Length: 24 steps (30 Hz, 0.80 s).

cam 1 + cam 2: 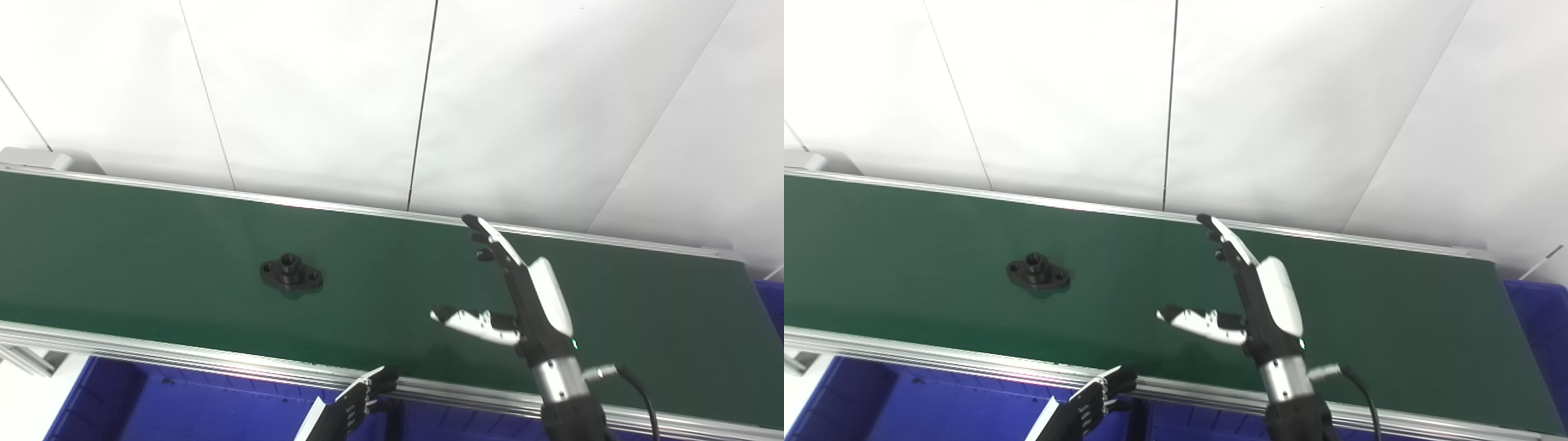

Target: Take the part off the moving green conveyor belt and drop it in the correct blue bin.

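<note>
A black flanged part (291, 272) with a raised centre hub and two ear holes lies flat on the green conveyor belt (153, 245), left of the middle. My right hand (517, 288) hovers over the belt well to the right of the part, open, fingers stretched toward the far rail and thumb pointing left, holding nothing. My left hand (366, 398) sits low at the belt's near rail, over a blue bin, fingers curled; nothing shows in it.
A blue bin (184, 404) lies below the near rail at bottom left. Another blue bin (773, 303) peeks out past the belt's right end. Aluminium rails (184, 358) border the belt; white wall panels stand behind it.
</note>
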Available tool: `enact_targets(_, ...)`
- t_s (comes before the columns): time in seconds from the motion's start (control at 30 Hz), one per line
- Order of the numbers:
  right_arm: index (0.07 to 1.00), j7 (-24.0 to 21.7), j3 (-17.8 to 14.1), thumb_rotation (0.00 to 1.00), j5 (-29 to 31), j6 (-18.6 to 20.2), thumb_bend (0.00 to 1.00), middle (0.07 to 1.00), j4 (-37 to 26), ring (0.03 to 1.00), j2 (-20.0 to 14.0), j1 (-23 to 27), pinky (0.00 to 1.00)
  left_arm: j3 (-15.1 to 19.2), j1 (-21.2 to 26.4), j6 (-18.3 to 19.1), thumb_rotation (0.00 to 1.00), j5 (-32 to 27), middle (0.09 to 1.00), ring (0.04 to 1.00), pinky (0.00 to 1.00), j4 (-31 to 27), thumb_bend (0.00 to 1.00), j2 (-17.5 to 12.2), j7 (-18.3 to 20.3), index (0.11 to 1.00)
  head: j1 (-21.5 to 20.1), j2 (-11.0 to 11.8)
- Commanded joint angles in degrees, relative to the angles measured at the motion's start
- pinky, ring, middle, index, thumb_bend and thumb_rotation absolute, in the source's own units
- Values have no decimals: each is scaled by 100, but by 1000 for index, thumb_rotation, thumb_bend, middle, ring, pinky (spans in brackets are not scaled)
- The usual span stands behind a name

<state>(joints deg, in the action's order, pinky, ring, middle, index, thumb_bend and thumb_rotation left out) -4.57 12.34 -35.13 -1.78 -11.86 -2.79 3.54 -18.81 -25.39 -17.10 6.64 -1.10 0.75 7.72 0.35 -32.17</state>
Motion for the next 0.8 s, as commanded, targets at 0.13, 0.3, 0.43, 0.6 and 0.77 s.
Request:
enact_targets(0.13, 910, -82, 297, 588, -760, 530, 876, 892, 257, 819, 13, 696, 645, -81, 10, -111, 607, 56, 872, 868, 788, -115, 955, 65, -41, 836, 32, 4)
enact_targets(0.3, 903, 49, 579, 523, -1327, 689, 942, 871, 787, 812, 91, 1171, 648, -108, 51, -237, 606, 27, 871, 864, 780, -15, 957, 91, -55, 838, 45, 19)
enact_targets(0.43, 892, 213, 741, 528, -1597, 687, 960, 848, 1195, 791, 134, 1441, 663, -142, 62, -176, 606, 58, 876, 864, 781, -41, 957, 106, -53, 840, 64, 13)
enact_targets(0.6, 903, 192, 1041, 544, -2028, 850, 948, 855, 1791, 797, 155, 1842, 679, -185, 56, -149, 605, 143, 875, 854, 762, -86, 952, 144, -95, 847, 144, -2)
enact_targets(0.77, 887, 383, 1297, 520, -2242, 875, 959, 834, 2355, 802, 150, 2139, 757, -220, 45, -150, 603, 242, 872, 854, 751, -93, 947, 204, -164, 848, 248, -19)
